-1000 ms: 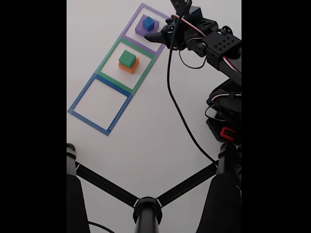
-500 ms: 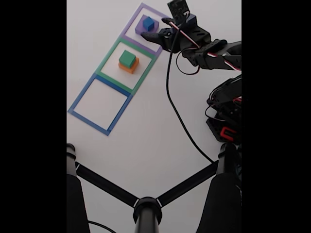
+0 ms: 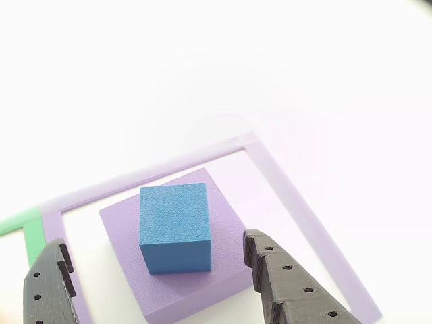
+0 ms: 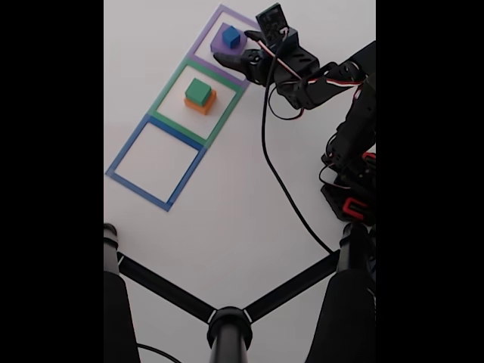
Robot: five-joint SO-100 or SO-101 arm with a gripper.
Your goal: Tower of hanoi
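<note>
The small blue block (image 3: 175,226) sits on top of the large purple block (image 3: 121,229), inside the flat purple outline (image 3: 297,216). In the other view my gripper (image 3: 154,241) is open, one dark finger on each side of the blue block and not touching it. In the fixed view the gripper (image 4: 240,47) reaches in from the right over the blue block (image 4: 231,36) and the purple block (image 4: 218,44). The green block (image 4: 198,91) rests on the orange block (image 4: 201,104) inside the green outline (image 4: 167,88).
The blue outline (image 4: 125,145) lies nearest the camera with nothing in it. A black cable (image 4: 280,181) trails from the arm across the white table. The arm's base (image 4: 352,189) stands at the right. Black stand legs (image 4: 227,321) cross the bottom of the fixed view.
The arm has swung forward and down, carrying the open gripper left until it is over the blue block. The blocks have not moved.
</note>
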